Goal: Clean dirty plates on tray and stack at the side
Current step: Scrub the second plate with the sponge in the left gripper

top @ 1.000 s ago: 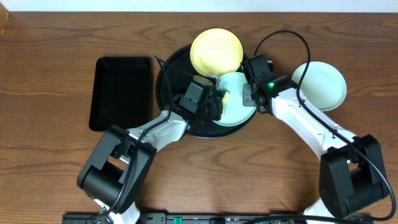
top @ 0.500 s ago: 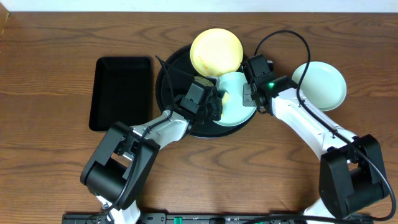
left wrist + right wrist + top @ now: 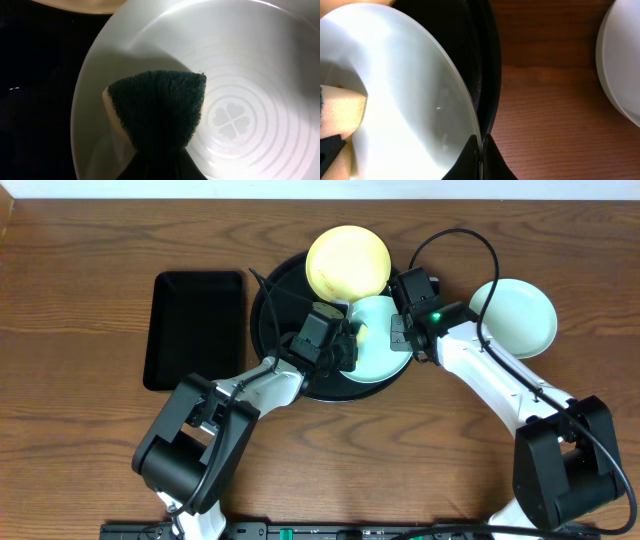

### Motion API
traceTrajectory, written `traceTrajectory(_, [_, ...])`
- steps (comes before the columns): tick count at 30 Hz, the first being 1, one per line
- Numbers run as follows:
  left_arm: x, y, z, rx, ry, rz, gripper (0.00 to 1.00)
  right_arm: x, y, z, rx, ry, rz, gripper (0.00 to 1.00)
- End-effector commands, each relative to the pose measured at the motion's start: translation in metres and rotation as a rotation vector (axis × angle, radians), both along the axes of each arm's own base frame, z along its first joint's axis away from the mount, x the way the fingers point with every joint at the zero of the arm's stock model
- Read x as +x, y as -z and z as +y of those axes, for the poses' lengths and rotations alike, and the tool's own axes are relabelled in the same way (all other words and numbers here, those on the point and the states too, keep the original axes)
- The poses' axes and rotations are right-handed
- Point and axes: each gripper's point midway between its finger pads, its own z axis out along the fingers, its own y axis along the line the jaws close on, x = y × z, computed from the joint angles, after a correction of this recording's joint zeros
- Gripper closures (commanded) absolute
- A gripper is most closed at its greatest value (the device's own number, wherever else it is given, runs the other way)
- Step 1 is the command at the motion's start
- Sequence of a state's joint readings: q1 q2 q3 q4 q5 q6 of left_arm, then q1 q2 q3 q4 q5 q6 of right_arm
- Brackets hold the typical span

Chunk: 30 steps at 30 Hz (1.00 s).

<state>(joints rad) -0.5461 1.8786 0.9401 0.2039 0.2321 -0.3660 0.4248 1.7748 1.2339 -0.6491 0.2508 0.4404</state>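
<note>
The round black tray [image 3: 275, 305] holds a pale yellow plate [image 3: 347, 262] at its far rim and a pale blue-green plate [image 3: 380, 350] at its right side. My left gripper [image 3: 345, 345] is shut on a sponge [image 3: 160, 107] with a dark green scouring face, pressed on that blue-green plate [image 3: 250, 75]. My right gripper [image 3: 481, 150] is shut on the rim of the same plate [image 3: 410, 100], at the tray's right edge [image 3: 487, 75]. A second blue-green plate [image 3: 515, 315] lies on the table to the right, also in the right wrist view [image 3: 622, 65].
A smaller rectangular black tray [image 3: 195, 330] lies on the wooden table [image 3: 80, 300] left of the round tray. A black cable [image 3: 455, 240] arcs above the right arm.
</note>
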Motion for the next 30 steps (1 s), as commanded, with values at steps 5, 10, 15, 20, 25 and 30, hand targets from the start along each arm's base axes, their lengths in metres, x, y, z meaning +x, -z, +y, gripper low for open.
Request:
traceTrajectory(5, [0.002,0.019,0.0,0.026,-0.001,0.008,0.93,-0.002,0.006,0.003,-0.001,-0.003,0.011,0.99])
traceTrajectory(10, [0.006,0.018,-0.002,0.018,-0.002,-0.007,0.92,-0.002,0.006,0.003,-0.001,-0.003,0.01,0.99])
traceTrajectory(15, [0.011,0.014,-0.003,0.009,-0.008,-0.034,0.92,-0.003,0.006,0.006,0.016,-0.011,0.016,0.99])
traceTrajectory(20, [0.015,0.014,0.002,0.034,-0.037,-0.051,0.92,-0.003,0.006,0.007,0.01,-0.028,0.02,0.99])
traceTrajectory(25, [0.015,0.014,0.003,0.034,-0.038,-0.052,0.92,-0.007,0.008,0.013,0.037,-0.06,0.044,0.99])
traceTrajectory(30, [0.017,0.012,0.002,0.03,-0.038,-0.059,0.92,-0.014,0.011,0.02,0.075,-0.08,0.081,0.99])
